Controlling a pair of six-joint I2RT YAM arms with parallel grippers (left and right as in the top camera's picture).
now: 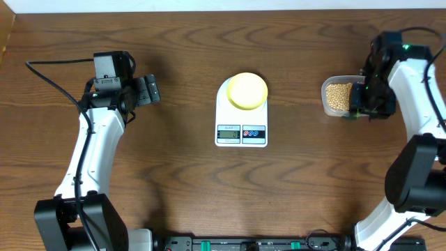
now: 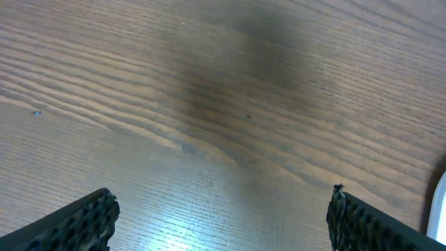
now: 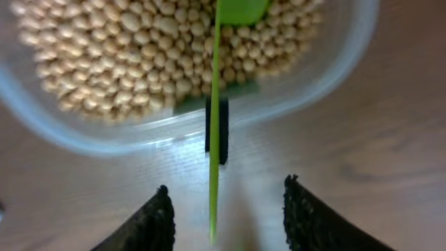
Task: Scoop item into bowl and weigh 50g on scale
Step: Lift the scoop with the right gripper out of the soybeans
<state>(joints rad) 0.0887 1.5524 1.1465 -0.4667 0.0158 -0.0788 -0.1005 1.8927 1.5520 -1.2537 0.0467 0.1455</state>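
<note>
Beans – all that can be seen lie in a clear plastic container on the right side of the desk, well apart from the scale. None are visible in the bowl or loose on the desk.

Bowl – pale yellow, upright on the round platform at the far end of the scale. From overhead its inside looks plain yellow.

Scale – white, at the centre of the desk, with the display and coloured buttons on its near end. The reading is too small to make out.

Scoop – green. In the right wrist view its head sits over the beans at the far side of the container, and its thin handle runs edge-on across the container's near rim toward the camera.

Right fingers – just in front of the near rim of the container. In the wrist view they stand apart, one on each side of the scoop handle, with a clear gap to the handle on both sides; nothing is gripped.

Left fingers – on the left side of the desk, well apart from the scale, pointing toward it. They are spread wide over bare wood, holding nothing.
</note>
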